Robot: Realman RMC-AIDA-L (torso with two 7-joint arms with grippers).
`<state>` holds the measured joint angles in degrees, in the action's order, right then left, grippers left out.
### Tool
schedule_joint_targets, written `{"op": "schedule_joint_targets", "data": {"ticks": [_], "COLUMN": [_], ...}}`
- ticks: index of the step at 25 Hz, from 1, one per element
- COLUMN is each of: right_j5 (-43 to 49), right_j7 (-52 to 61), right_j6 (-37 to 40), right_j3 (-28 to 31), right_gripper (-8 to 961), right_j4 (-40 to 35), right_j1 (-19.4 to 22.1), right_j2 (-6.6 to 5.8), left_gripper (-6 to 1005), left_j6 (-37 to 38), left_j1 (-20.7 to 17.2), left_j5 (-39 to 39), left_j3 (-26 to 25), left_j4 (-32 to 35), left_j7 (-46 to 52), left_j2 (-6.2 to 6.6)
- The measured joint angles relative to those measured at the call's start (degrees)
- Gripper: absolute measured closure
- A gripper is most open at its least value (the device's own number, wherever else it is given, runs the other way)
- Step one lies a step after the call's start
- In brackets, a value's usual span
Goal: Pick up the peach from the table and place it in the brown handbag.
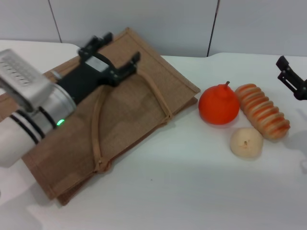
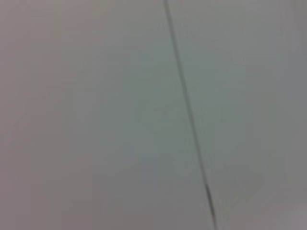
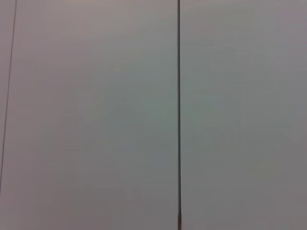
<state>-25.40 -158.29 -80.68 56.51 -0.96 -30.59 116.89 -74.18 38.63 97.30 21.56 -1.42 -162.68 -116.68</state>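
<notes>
Two wrist views are filled only by a grey seamed wall (image 3: 96,115); the head view alone shows the table (image 1: 192,191). No pink peach can be made out. The brown handbag (image 1: 124,110), woven, lies flat at left. The left gripper (image 1: 112,52), jaws spread wide and empty, hangs over it; the right gripper (image 1: 291,76) sits at the right edge, its jaws' state unclear.

White table (image 1: 182,191) before a pale grey panelled wall (image 1: 144,24) with thin dark seams (image 3: 179,115)
</notes>
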Motion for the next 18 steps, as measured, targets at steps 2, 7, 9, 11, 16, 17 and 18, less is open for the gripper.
{"op": "schedule_joint_targets", "data": {"ticks": [2,7,9,11,16,17,18], "right_j5": [0.0,0.0,0.0,0.0,0.0,0.0,0.0], "right_j7": [0.0,0.0,0.0,0.0,0.0,0.0,0.0], "right_j6": [0.28,0.83,1.07,1.77,2.9,2.92,2.92], "right_j3": [0.01,0.05,0.21,0.74,2.68,3.05,3.05], "right_gripper": [71,71,71,71,71,71,71], "right_j4": [0.02,0.0,0.01,0.05,0.06,0.06,0.06], "right_j1": [-0.01,-0.15,-0.17,-0.22,-0.07,-0.04,-0.04], "right_j2": [0.0,0.0,0.0,-0.01,0.15,0.17,0.17], "left_gripper": [128,130,130,131,131,131,131], "left_j6": [-2.44,-5.45,-5.67,-5.9,-6.06,-6.06,-6.06], "left_j1": [-1.05,-3.33,-3.76,-4.35,-4.92,-4.92,-4.93], "left_j5": [2.22,11.11,13.45,16.89,26.68,26.68,27.33], "left_j3": [-0.12,-1.27,-1.42,-1.43,-1.44,-1.44,-1.44], "left_j4": [0.13,0.07,-0.03,-0.07,-2.02,-2.02,-2.15], "left_j7": [-0.04,-0.08,-0.08,-0.07,0.21,0.21,0.24], "left_j2": [0.06,-0.06,-0.06,-0.05,0.12,0.12,0.13]}}
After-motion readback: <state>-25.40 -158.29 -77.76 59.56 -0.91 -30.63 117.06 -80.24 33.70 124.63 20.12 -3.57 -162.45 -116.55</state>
